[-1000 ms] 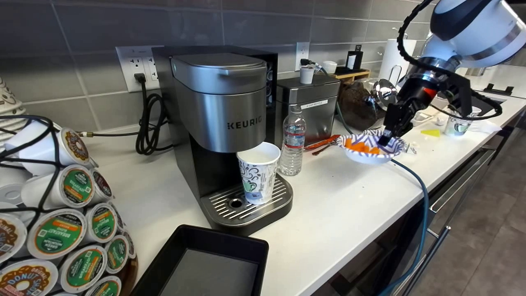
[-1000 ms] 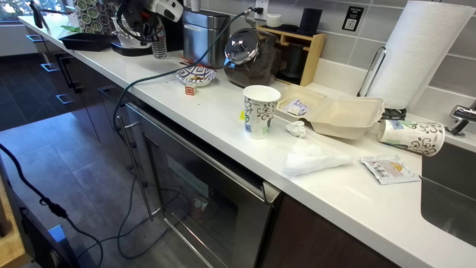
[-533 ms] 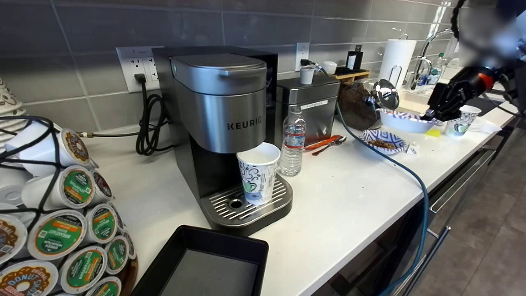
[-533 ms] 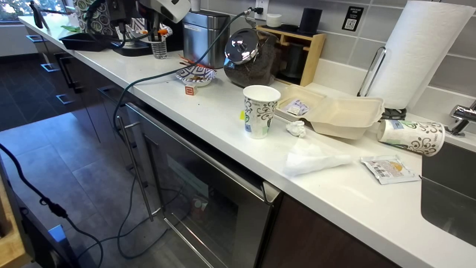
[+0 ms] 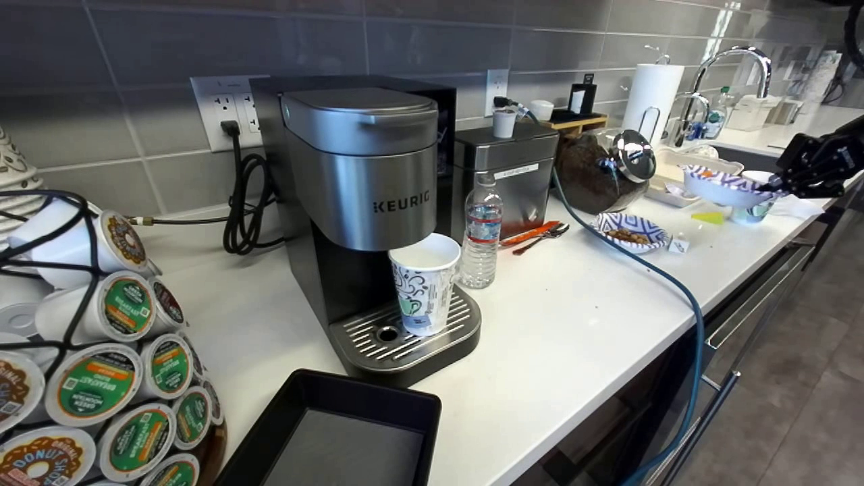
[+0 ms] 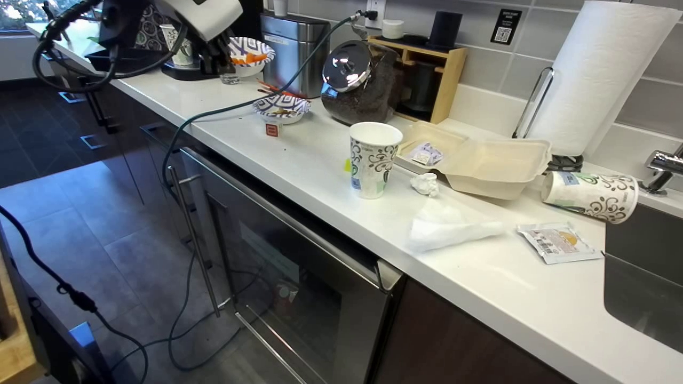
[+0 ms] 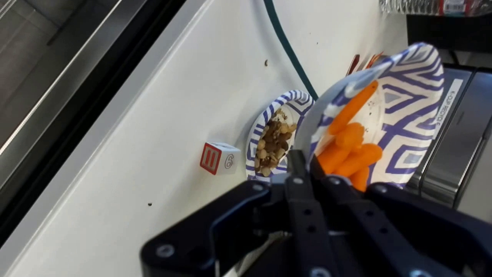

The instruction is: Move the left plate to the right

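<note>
The left plate has a blue-and-white patterned rim and orange carrots in its middle. It hangs in the air above the counter, and it also shows in an exterior view and in the wrist view, where it looks tilted. My gripper is shut on its rim; the wrist view shows the fingertips pinching the edge. The similar plate with brown nuts rests on the counter, lower than the held plate; it also shows in the wrist view and an exterior view.
A paper cup stands upright near an open takeout box. A small letter block sits beside the nut plate. A teal hose crosses the counter. A glass jar and steel bin stand by the wall.
The gripper has carried the held plate along the counter, away from the coffee maker but not yet past the nut plate. The nut plate is uncovered in an exterior view.
</note>
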Motion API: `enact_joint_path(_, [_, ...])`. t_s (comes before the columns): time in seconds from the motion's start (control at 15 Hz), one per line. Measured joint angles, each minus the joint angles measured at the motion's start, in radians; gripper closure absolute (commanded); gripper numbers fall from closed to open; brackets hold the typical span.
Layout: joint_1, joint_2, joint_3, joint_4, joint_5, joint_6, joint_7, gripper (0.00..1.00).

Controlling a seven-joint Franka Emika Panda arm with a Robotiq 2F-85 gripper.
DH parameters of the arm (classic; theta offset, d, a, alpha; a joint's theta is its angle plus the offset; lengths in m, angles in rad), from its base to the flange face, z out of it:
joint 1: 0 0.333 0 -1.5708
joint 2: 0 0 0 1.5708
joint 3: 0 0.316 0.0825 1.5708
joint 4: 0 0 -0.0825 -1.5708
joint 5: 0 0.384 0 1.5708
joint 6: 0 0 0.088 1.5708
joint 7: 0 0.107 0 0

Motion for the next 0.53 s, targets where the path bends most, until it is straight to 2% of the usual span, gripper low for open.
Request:
enact_joint_path(0.27, [0.007, -0.029, 0.003, -0.022, 0.012, 0.043, 0.006, 0.99])
enact_joint_path(0.53, [0.059, 0.050, 0.033, 0.024, 0.109, 0.270, 0.014, 0.99])
